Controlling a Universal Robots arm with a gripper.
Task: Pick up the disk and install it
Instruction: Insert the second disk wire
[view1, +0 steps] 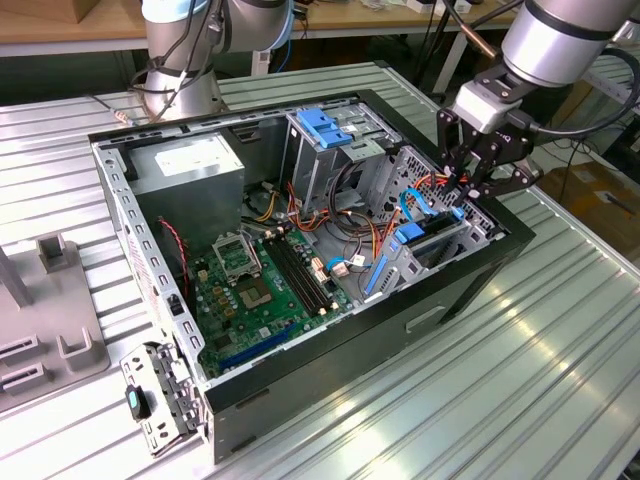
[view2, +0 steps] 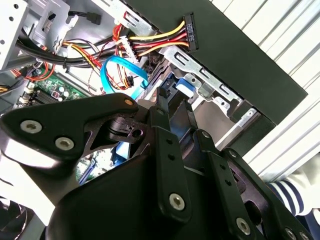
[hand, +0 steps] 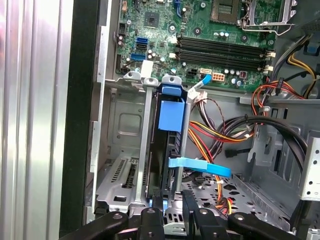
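Observation:
The disk (hand: 170, 116), a dark drive in a bright blue carrier, stands on edge in a slot of the metal drive bay (hand: 117, 165) at the front of the open computer case (view1: 300, 380). In the exterior view the disk (view1: 412, 240) sits low in that bay at the case's right end. My gripper (hand: 173, 200) is right above the disk's outer end, its two black fingers (hand: 158, 202) close together on either side of it. In the second wrist view the gripper (view2: 173, 100) points down into the bay, with the blue carrier (view2: 187, 85) just past the fingertips. The gripper (view1: 465, 190) hangs over the bay.
Bundled power cables (hand: 220, 135) and a blue data cable (view2: 117, 75) lie beside the bay. The motherboard (view1: 265, 290) covers part of the case floor. A drive cage with a blue bracket (view1: 325, 125) stands behind. A second arm's base (view1: 180, 80) and a grey fixture (view1: 50, 330) stand on the exterior view's left. A striped sleeve (view2: 295, 192) is near.

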